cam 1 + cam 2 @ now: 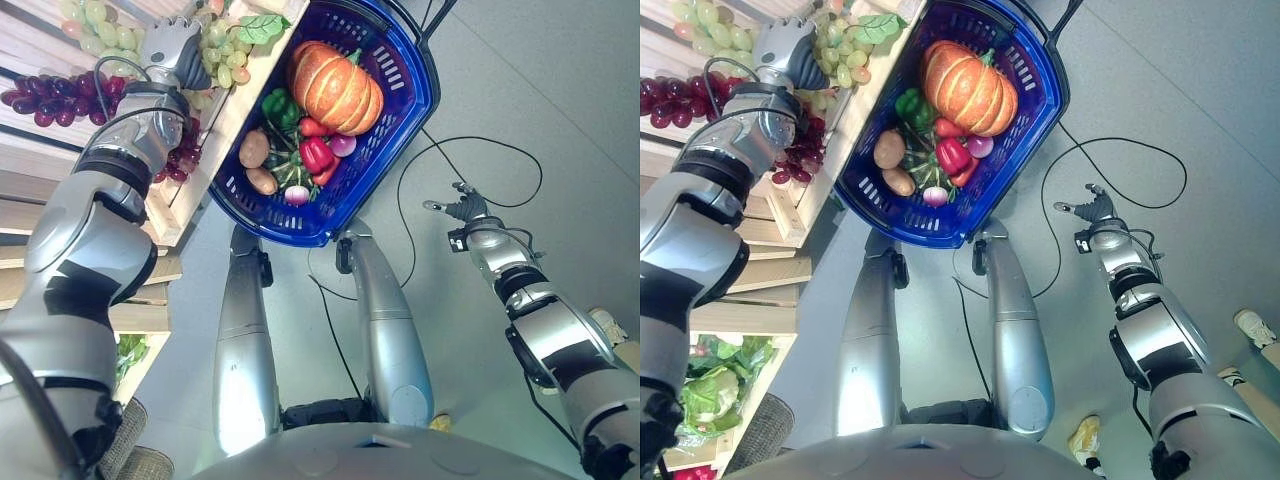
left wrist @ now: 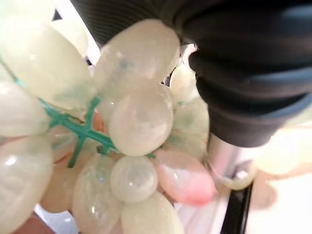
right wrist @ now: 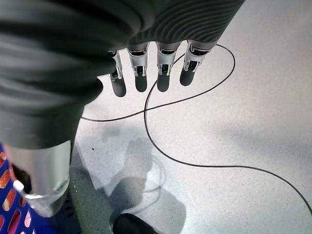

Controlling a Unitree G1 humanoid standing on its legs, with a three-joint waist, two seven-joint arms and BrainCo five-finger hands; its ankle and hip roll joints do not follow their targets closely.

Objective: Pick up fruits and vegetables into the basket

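Left hand point(image 1: 178, 45) of my robot is up at the wooden shelf point(image 1: 215, 140), reaching into the bunch of green grapes point(image 1: 222, 48); its fingers are buried among the grapes, so I cannot tell if they close on the bunch or not. In the left wrist view I see the grapes point(image 2: 136, 117) very close: pale, almost white-green, shiny, some with a pink blush, joined by a thin green plastic stem. Just beside them on the shelf lies a bunch of dark purple grapes point(image 1: 60, 95). My right hand point(image 1: 455, 207) hangs over the grey floor point(image 1: 560, 120), well apart from the shelf, with fingers point(image 3: 140, 78) straight and relaxed, holding nothing. Between the two arms, next to the shelf, stands the blue basket point(image 1: 400, 130). Inside it I see an orange pumpkin point(image 1: 335, 88), a green pepper point(image 1: 280, 107), a red pepper point(image 1: 317, 154), two brown potatoes point(image 1: 254, 149) and a small pink radish point(image 1: 297, 195).
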